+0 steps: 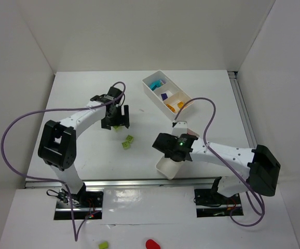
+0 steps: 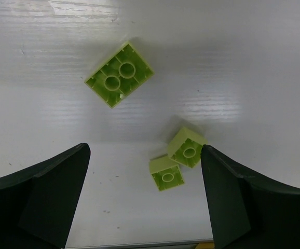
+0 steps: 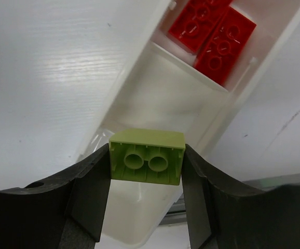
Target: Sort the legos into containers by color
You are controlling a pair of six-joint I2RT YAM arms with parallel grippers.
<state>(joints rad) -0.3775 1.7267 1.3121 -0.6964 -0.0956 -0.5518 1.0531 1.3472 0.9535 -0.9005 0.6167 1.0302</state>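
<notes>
I can read no text, label, brand or number in any of my three views; up close, the lime brick, the red bricks and the white tray show only plain plastic with no lettering I can make out

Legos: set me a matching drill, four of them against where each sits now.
1 red legos
2 teal lego
3 orange lego
4 small lime pair

A on the table, below the open left jaws
B far tray, far end
C near tray
D far tray, near end

Pairs: 1-C, 2-B, 3-D, 4-A
</notes>
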